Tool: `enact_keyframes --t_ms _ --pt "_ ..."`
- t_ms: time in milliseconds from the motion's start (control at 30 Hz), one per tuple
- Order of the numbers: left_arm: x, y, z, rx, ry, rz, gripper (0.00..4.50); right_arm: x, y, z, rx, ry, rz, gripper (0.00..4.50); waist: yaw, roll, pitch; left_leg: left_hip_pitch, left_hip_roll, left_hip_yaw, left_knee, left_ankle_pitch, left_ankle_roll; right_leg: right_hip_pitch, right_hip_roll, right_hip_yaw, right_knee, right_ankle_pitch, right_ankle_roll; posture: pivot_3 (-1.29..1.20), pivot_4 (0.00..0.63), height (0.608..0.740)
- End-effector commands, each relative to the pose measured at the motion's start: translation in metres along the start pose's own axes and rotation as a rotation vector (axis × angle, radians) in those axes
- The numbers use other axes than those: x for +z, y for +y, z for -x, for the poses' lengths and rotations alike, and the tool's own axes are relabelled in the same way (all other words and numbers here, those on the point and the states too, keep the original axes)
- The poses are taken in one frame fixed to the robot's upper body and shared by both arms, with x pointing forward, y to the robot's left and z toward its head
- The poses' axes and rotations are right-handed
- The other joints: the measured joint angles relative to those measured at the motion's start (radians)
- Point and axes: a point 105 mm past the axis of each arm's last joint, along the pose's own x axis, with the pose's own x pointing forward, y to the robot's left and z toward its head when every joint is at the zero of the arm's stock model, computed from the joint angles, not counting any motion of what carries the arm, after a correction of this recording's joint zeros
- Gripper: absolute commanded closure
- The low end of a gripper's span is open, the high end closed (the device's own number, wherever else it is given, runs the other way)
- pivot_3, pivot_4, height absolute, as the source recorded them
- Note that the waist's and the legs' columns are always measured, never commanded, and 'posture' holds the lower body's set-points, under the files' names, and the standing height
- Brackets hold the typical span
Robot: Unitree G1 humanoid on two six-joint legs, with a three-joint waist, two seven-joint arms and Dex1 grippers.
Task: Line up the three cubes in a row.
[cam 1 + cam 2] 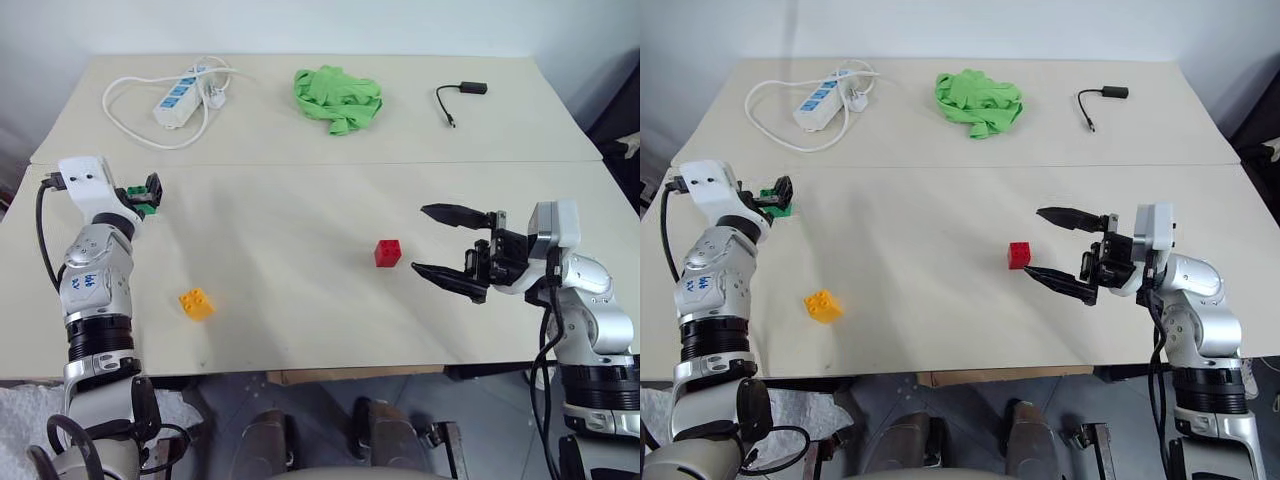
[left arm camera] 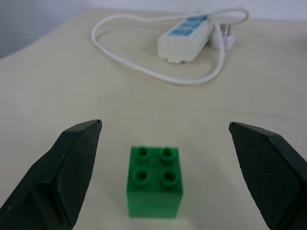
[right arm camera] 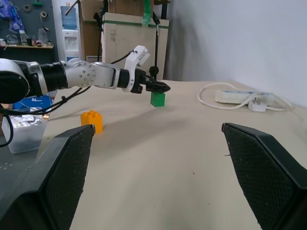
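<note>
My left gripper (image 2: 163,177) was spread wide at the far left of the tabletop (image 1: 300,200), level with the green cube (image 2: 155,181), which stood upright, studs up, between my fingers (image 2: 72,163) but touching neither. My right gripper (image 1: 447,245) was likewise released and grasping nothing, pointing left over the right side of the tabletop. The red cube (image 1: 388,252) sat just left of its fingertips, apart from them. The orange-yellow cube (image 1: 196,303) lay near the front edge on the left, nearer than the green cube and well apart from the red one. Along the far side lay a white power strip (image 1: 182,94) with its coiled cord, a crumpled green cloth (image 1: 337,96) and a small black adapter (image 1: 462,93).
</note>
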Motion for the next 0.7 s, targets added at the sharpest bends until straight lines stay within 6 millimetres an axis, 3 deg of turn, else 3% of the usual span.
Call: enact_keyframes --t_ms 33,133,267,333,400,467,533,600,700 --pt "0.004 0.006 -0.003 -0.003 0.011 0.0 0.18 0.009 0.001 -0.001 -0.01 -0.021 0.052 0.02 0.0 0.0 0.0 0.0 0.0 0.001 0.0 0.0 0.0 0.0 0.0 0.0 0.0 0.0 0.0 0.0 0.15 0.74" --pt "0.003 0.001 -0.005 -0.035 0.013 0.014 0.89 0.008 0.002 -0.003 -0.013 -0.025 0.053 0.0 0.0 0.0 0.0 0.0 0.0 0.001 0.0 0.0 0.0 0.0 0.0 0.0 0.0 0.0 0.0 0.0 0.15 0.74" --pt "0.001 -0.003 -0.006 -0.059 0.026 -0.005 2.17 0.005 0.004 -0.003 -0.018 -0.028 0.051 0.0 0.0 -0.001 0.0 0.0 0.0 0.001 0.0 0.0 0.0 0.0 0.0 -0.001 0.0 0.0 0.0 0.0 0.15 0.74" --pt "0.01 -0.002 -0.005 -0.087 -0.024 -0.036 2.83 0.005 0.004 -0.002 -0.02 -0.025 0.053 0.0 -0.001 -0.001 0.0 0.0 0.0 0.001 0.0 0.0 0.0 0.0 0.0 -0.001 0.0 0.0 0.0 0.0 0.15 0.74" --pt "0.022 -0.007 -0.001 -0.18 -0.089 -0.086 3.0 0.005 0.005 -0.001 -0.024 -0.02 0.055 0.0 -0.002 -0.001 0.0 0.0 0.0 0.001 0.0 0.0 0.0 0.0 0.0 -0.001 0.0 0.0 0.0 0.0 0.15 0.74" --pt "0.038 -0.023 0.009 -0.374 -0.178 -0.071 3.0 0.005 0.005 0.004 -0.03 -0.01 0.057 0.0 -0.003 -0.001 0.0 0.0 0.0 0.002 0.0 0.0 0.0 0.0 0.0 -0.001 0.0 0.0 0.0 0.0 0.15 0.74" --pt "0.05 -0.049 0.04 -0.754 -0.246 -0.104 3.0 0.008 0.004 0.013 -0.044 0.011 0.063 0.0 -0.004 -0.001 0.0 0.0 0.0 0.003 0.0 0.0 0.0 0.0 0.0 -0.001 0.0 0.0 0.0 0.0 0.15 0.74" --pt "0.05 -0.064 0.067 -1.042 -0.223 -0.18 3.0 0.01 0.002 0.023 -0.052 0.039 0.066 0.0 -0.005 -0.001 0.0 0.0 0.0 0.003 0.0 0.0 -0.001 -0.001 0.0 0.0 0.0 0.0 0.0 0.0 0.15 0.74" --pt "0.061 -0.09 0.085 -1.334 -0.183 -0.203 3.0 0.01 0.002 0.044 -0.058 0.113 0.061 0.0 0.008 -0.001 0.0 -0.001 0.0 0.004 0.0 0.0 -0.001 -0.001 0.0 -0.001 -0.001 0.0 0.0 0.0 0.15 0.74"
